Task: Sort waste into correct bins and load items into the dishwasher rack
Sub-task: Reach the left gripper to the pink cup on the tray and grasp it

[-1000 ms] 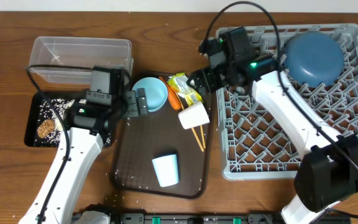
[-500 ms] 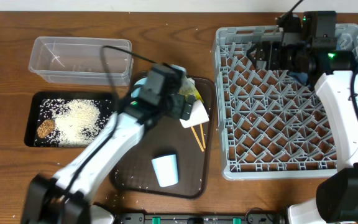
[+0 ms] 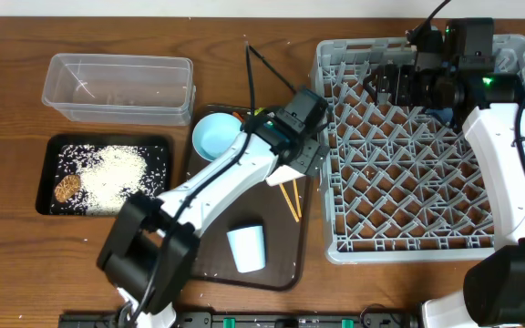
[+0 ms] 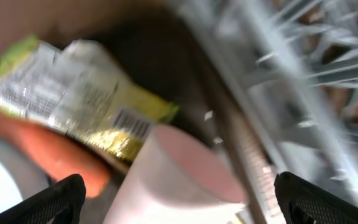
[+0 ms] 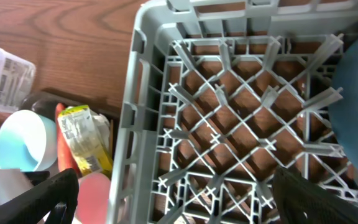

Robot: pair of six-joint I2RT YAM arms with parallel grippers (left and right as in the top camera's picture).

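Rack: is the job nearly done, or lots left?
Done: rice and brown lump lie in the black tray; the blue plate is in the rack. In hand: nothing, the left end effector is open above the pink cup. Left: carrot, wrapper, small bowl, blue cup, chopsticks.

Noted: grey lattice-patterned rack [image 3: 399,210]; orange carrot [image 4: 48,155]; green-yellow wrapper [image 4: 79,102], barcode printed; pink cup [image 4: 179,183]; light-blue bowl [image 3: 215,138]; light-blue cup [image 3: 246,247]; black tray [image 3: 42,178] speckled with white rice [image 3: 117,173].
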